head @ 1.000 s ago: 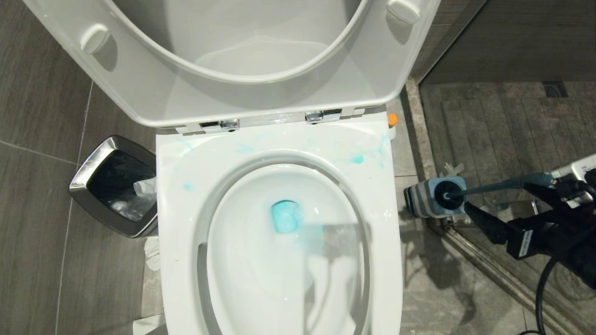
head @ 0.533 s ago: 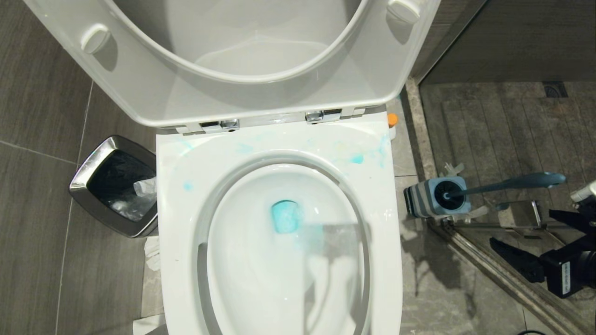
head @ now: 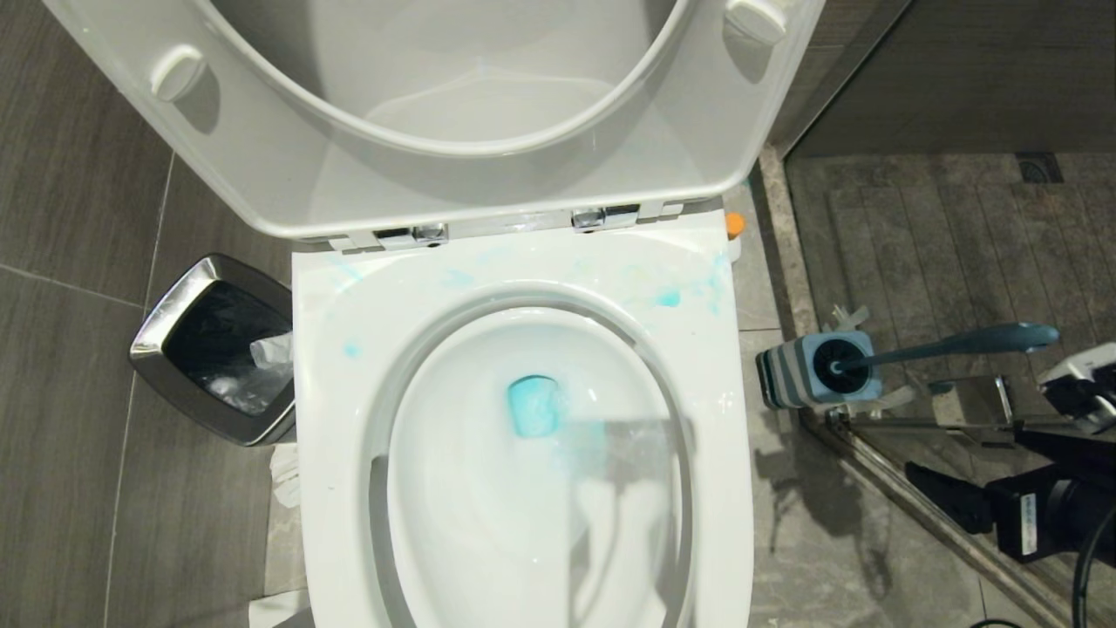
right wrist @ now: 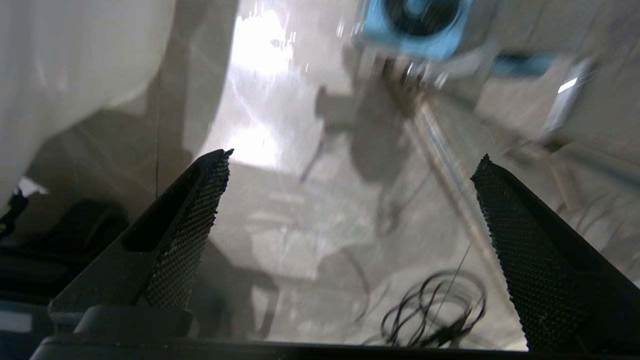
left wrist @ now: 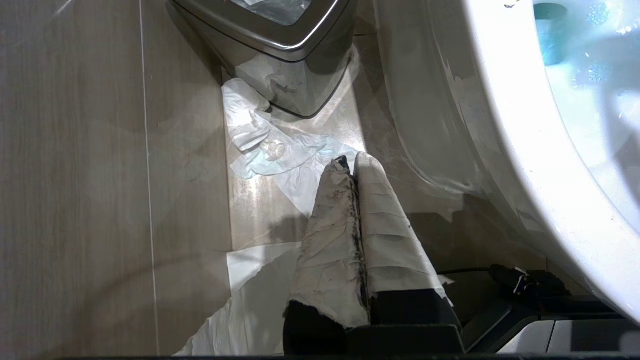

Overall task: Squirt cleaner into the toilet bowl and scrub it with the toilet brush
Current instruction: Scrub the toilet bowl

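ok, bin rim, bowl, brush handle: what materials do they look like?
Bin rim: looks like polished steel, mirror reflections. Bowl: glossy white, probably glazed ceramic, sharp highlights. Brush handle: teal, smooth, likely moulded plastic with a soft sheen.

Grey wood-grain floor tiles (head: 78, 366) at left of frame, steel-rimmed waste bin (head: 157, 336) mid-left, dark ribbed shower floor (head: 942, 235) upper right, metal threshold rail (head: 950, 523) lower right.

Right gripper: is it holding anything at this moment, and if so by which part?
Nothing is held. The right gripper is open and empty, apart from the toilet brush, which stands in its holder. The left gripper is shut on nothing.
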{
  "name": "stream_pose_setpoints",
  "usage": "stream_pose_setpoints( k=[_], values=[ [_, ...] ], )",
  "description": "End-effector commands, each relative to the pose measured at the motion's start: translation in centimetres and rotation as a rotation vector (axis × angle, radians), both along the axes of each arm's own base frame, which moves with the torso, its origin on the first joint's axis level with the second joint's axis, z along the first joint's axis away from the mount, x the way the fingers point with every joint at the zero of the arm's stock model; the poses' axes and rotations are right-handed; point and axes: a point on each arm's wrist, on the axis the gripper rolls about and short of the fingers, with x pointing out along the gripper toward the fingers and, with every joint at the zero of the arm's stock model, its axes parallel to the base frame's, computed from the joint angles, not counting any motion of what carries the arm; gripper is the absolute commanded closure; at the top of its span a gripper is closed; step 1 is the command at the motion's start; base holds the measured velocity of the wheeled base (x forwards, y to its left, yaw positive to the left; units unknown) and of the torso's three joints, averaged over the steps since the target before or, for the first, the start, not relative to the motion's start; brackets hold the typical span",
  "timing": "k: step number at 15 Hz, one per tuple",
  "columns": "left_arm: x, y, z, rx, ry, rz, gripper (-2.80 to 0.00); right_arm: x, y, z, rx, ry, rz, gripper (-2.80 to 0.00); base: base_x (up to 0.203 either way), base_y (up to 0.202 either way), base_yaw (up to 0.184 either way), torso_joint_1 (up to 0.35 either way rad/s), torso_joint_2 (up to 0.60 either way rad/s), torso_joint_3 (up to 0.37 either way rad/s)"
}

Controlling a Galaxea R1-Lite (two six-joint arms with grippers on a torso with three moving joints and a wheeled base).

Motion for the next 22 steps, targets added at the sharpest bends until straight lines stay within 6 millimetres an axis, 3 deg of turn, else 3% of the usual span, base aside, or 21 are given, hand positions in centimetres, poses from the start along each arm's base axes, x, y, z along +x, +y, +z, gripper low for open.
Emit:
stream_pose_setpoints(
  k=[1, 3, 6, 8, 11, 14, 22],
  values=[
    [0.0, 0.0, 0.0, 0.0, 0.0, 0.001, 0.0, 2.4, 0.6, -2.4, 0.001, 0.131, -0.051, -2.8, 0.0, 0.0, 0.0, 0.0, 0.0, 0.0],
    [0.0, 0.0, 0.0, 0.0, 0.0, 0.001, 0.0, 4.1, 1.0, -3.8, 0.045, 0.167, -0.132, -2.8, 0.0, 0.0, 0.0, 0.0, 0.0, 0.0],
    [0.0, 0.0, 0.0, 0.0, 0.0, 0.001, 0.0, 6.8, 1.4, -5.0, 0.123, -0.019, -0.174, -2.8, 0.0, 0.0, 0.0, 0.0, 0.0, 0.0],
    [0.0, 0.0, 0.0, 0.0, 0.0, 0.001, 0.0, 7.4, 1.5, -6.2, 0.13, -0.131, -0.158, -2.8, 0.0, 0.0, 0.0, 0.0, 0.0, 0.0],
    [0.0, 0.0, 0.0, 0.0, 0.0, 0.001, 0.0, 6.6, 1.6, -7.8, 0.096, -0.15, -0.097, -2.8, 0.0, 0.0, 0.0, 0.0, 0.0, 0.0],
    [0.0, 0.0, 0.0, 0.0, 0.0, 0.001, 0.0, 4.2, 1.3, -8.7, 0.127, -0.088, -0.026, -2.8, 0.0, 0.0, 0.0, 0.0, 0.0, 0.0],
    [0.0, 0.0, 0.0, 0.0, 0.0, 0.001, 0.0, 5.2, 0.0, -9.6, 0.088, -0.061, -0.15, -2.8, 0.0, 0.0, 0.0, 0.0, 0.0, 0.0]
  ],
)
